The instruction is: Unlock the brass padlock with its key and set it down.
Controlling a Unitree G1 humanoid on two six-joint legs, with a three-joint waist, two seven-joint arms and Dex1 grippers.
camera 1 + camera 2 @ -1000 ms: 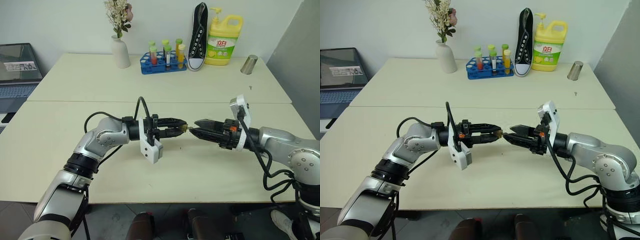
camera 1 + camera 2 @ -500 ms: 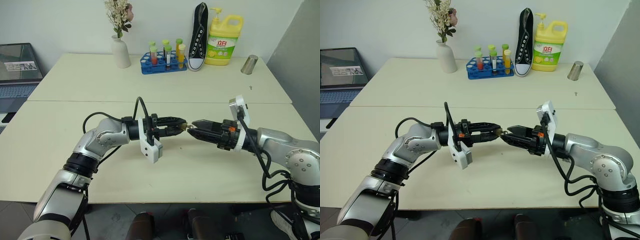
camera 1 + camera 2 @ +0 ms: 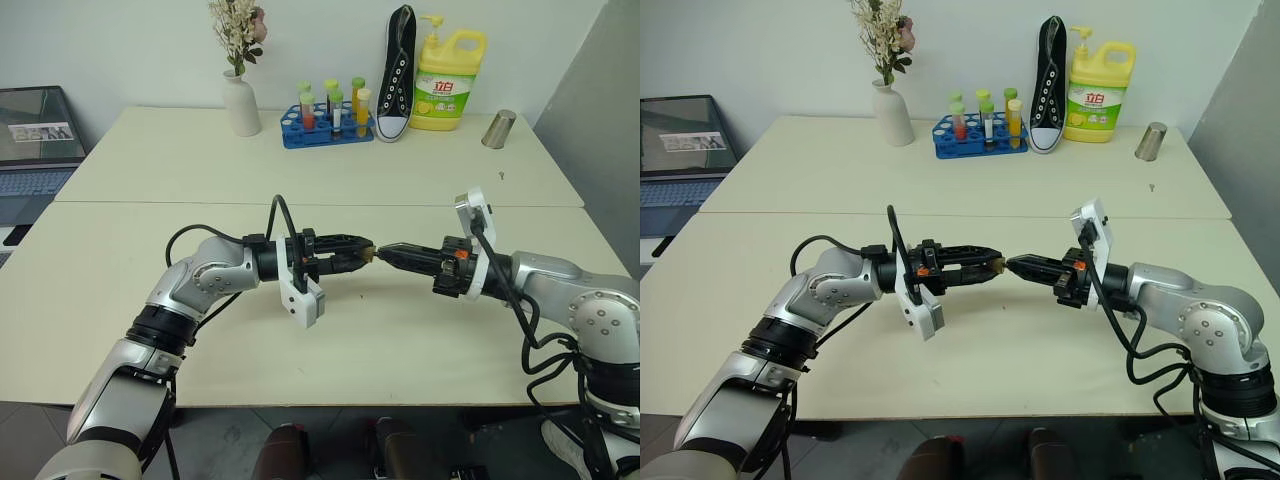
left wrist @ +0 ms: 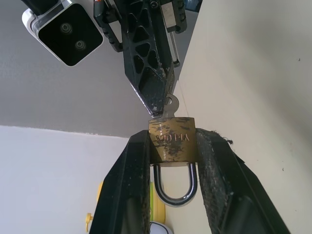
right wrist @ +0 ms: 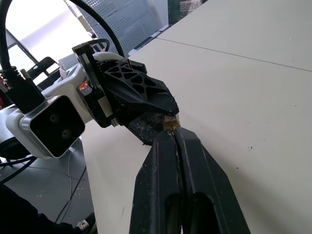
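Observation:
Above the middle of the table, my left gripper points right and is shut on the brass padlock. Its two fingers clamp the boxy gold body, and the silvery shackle hangs between them. The key sticks into the padlock's end, with just its small round head visible. My right gripper points left, tip to tip with the left one. Its fingers are pressed together and pinch the key's head. Both hands hover clear of the tabletop.
Along the table's far edge stand a white vase of flowers, a blue rack of tubes, a black shoe, a yellow detergent bottle and a metal cup. A laptop sits off to the left.
My right gripper's fingers were apart around the key a second ago; they have edged left and closed onto its head. The left gripper and padlock stayed put.

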